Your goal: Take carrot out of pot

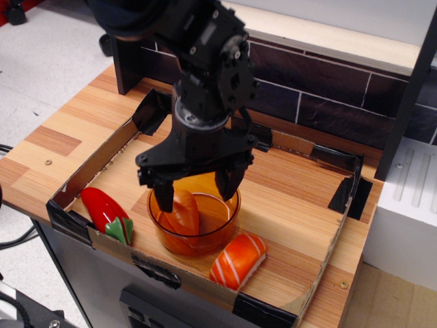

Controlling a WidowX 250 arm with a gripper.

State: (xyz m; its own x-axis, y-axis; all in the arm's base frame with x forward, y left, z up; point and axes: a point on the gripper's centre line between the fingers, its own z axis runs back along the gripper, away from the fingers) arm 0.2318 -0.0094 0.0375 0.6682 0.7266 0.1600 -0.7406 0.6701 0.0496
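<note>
The translucent amber pot [205, 236] stands in the front middle of the cardboard tray. The small orange carrot [184, 213] leans inside it against the left wall. My black gripper [195, 192] hangs over the pot with its jaws open. The left finger [162, 195] reaches down to the pot's left rim beside the carrot. The right finger [226, 183] is at the back right rim. The carrot lies between the fingers and I cannot tell whether they touch it. The pot's back rim and handle are hidden behind the gripper.
A red pepper with green stem [106, 210] lies left of the pot. A striped salmon sushi piece [237, 260] lies at its front right. The low cardboard tray wall [89, 232] rings them on the wooden counter. A dark tiled back wall [321, 96] stands behind.
</note>
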